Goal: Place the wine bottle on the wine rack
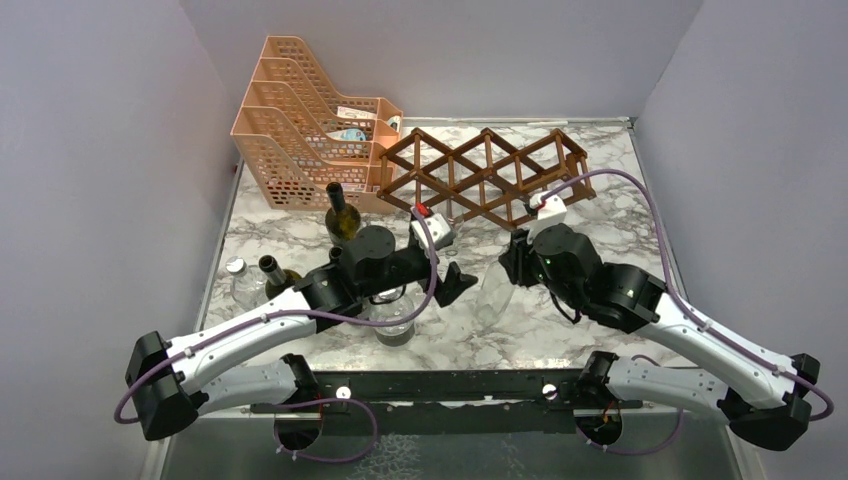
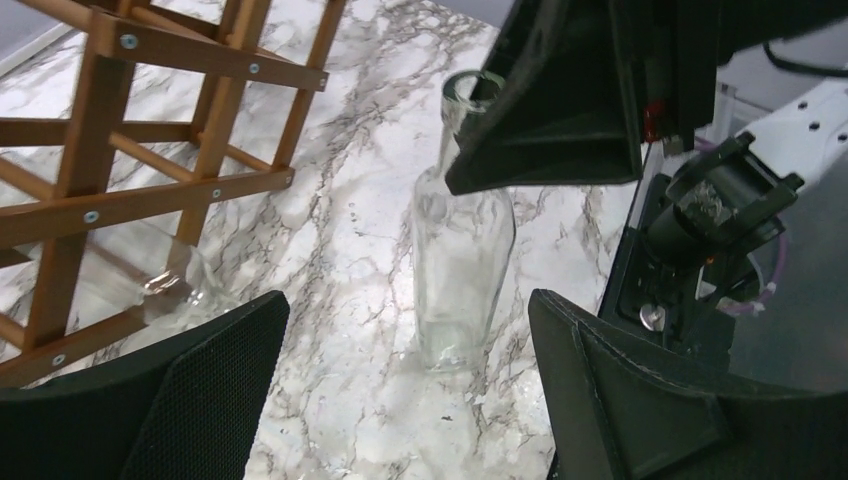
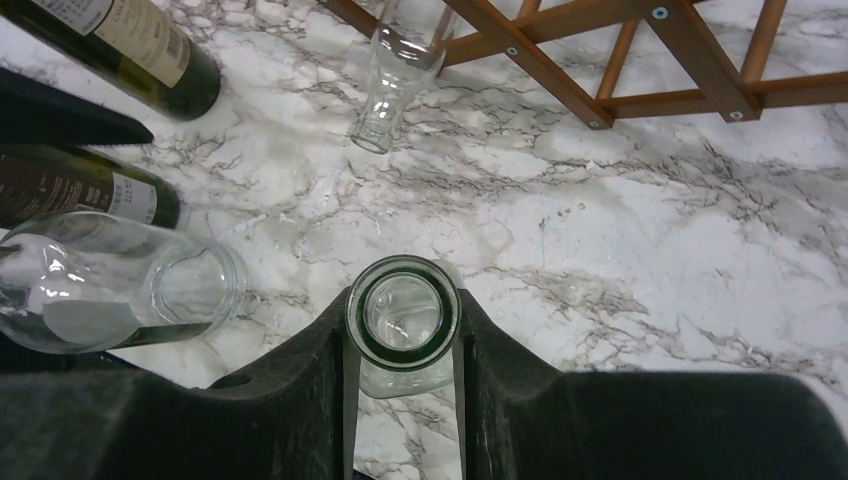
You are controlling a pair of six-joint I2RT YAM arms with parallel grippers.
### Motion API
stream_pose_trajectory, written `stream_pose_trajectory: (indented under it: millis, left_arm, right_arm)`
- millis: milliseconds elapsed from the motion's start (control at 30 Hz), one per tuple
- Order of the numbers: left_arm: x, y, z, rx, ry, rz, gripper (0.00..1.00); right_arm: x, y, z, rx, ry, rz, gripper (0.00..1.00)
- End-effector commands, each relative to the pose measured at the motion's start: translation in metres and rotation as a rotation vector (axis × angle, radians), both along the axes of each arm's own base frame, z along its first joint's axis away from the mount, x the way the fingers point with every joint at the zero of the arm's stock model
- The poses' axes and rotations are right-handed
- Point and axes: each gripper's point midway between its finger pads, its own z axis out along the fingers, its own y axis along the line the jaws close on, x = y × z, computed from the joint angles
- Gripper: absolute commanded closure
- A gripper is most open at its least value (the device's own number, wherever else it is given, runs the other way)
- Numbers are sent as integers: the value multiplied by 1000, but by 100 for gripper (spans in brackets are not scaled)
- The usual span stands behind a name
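Right wrist view: right end effector (image 3: 403,305) clamps the upright wine bottle (image 3: 402,330) by its neck; left end effector (image 2: 408,305) spread apart.

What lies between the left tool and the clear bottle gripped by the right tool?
Only bare marble table separates left tool from clear bottle in the left wrist view.

- A robotics lab test cell rather than a home or shop: plain grey-lilac walls (image 1: 100,150) box in a single table (image 1: 610,200) on three sides.
- The left arm (image 1: 240,335) and right arm (image 1: 700,340) are bolted to a black rail (image 1: 450,385) at the table's near edge, with purple cables (image 1: 610,172) looped loose along them.
- The marble-patterned top carries a mixed set of props: a wooden wine rack (image 1: 480,175), an orange file tray (image 1: 290,140) and several wine bottles (image 1: 343,215).
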Motion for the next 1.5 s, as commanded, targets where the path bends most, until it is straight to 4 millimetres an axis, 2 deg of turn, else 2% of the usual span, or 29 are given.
stream_pose_trajectory:
  millis: [0,333,500,667,1100,1167,1400,1433,1467]
  left_arm:
    - [2,-11,-1,-9,-112,8,2]
    - [-5,-42,-15,-40,-130,-62,1]
    - [-13,-58,-19,-47,-136,-130,4]
    - [-13,-66,-22,-47,-144,-144,11]
    - [-21,-77,-39,-29,-145,-221,14]
    - [-16,-77,-41,-22,-151,-195,20]
    - [1,-71,-36,19,-262,-119,62]
    - [1,-70,-36,24,-278,-123,70]
    - [1,-70,-36,30,-294,-129,82]
  right_arm:
    - [3,-11,28,131,-39,-112,96]
    - [-9,-25,84,387,-121,-142,99]
    - [-14,-32,106,484,-157,-144,99]
    - [-16,-33,116,521,-170,-138,99]
    - [-27,-25,136,571,-175,-51,99]
    - [-28,-26,136,586,-161,-62,99]
    - [-23,-35,130,588,-119,-153,99]
    - [-23,-36,128,581,-118,-159,98]
    - [-23,-37,127,574,-121,-163,92]
